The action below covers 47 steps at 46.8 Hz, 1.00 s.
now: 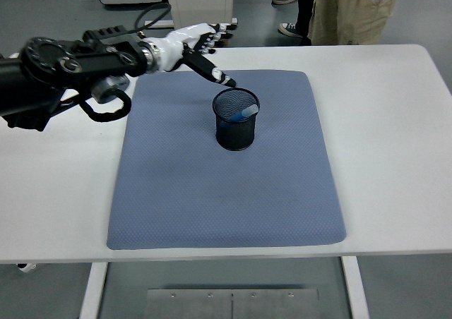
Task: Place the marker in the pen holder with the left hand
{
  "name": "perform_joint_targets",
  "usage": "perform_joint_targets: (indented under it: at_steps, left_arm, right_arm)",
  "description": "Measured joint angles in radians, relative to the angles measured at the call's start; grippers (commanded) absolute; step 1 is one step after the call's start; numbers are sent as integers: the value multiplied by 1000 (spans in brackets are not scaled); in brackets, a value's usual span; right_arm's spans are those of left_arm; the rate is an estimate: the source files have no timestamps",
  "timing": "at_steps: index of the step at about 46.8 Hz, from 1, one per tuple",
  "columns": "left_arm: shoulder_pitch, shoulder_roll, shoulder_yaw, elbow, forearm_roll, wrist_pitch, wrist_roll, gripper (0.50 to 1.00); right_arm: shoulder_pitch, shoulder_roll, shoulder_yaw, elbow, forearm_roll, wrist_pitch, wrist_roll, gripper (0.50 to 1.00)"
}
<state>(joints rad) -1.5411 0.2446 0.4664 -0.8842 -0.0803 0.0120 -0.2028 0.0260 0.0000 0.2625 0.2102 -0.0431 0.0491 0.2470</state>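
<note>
One marker (246, 111) rests inside pen holder (236, 128); left hand (200, 42) open beside.

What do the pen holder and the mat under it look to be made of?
The pen holder looks like black wire mesh, probably metal: its wall is see-through, with the marker showing inside. The mat looks like a soft blue-grey fabric or rubbery sheet with a matte, finely dotted surface and rounded corners; which one, I cannot tell.

Holder (236, 118) stands alone upper-middle on mat (226, 192); marker (246, 111) leans inside. Left hand (200, 42), fingers spread, hangs just above and left of the holder. Table (395, 135) right of the mat lies bare.
</note>
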Motion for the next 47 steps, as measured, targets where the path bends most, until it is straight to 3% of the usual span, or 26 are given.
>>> perform_joint_targets:
  at_steps: [6, 17, 32, 37, 47]
  left_arm:
    - [108, 29, -108, 61, 14, -5, -18, 1000]
    - [266, 62, -270, 188, 22, -17, -159, 1000]
    - [414, 105, -461, 287, 19, -52, -187, 1000]
    - [460, 146, -497, 301, 18, -56, -187, 1000]
    - [567, 228, -568, 304, 17, -118, -188, 1000]
  right_arm:
    - [0, 0, 0, 0, 0, 0, 0, 1000]
    - [0, 0, 0, 0, 0, 0, 0, 1000]
    - [0, 0, 0, 0, 0, 0, 0, 1000]
    - [0, 0, 0, 0, 0, 0, 0, 1000]
    - [0, 0, 0, 0, 0, 0, 0, 1000]
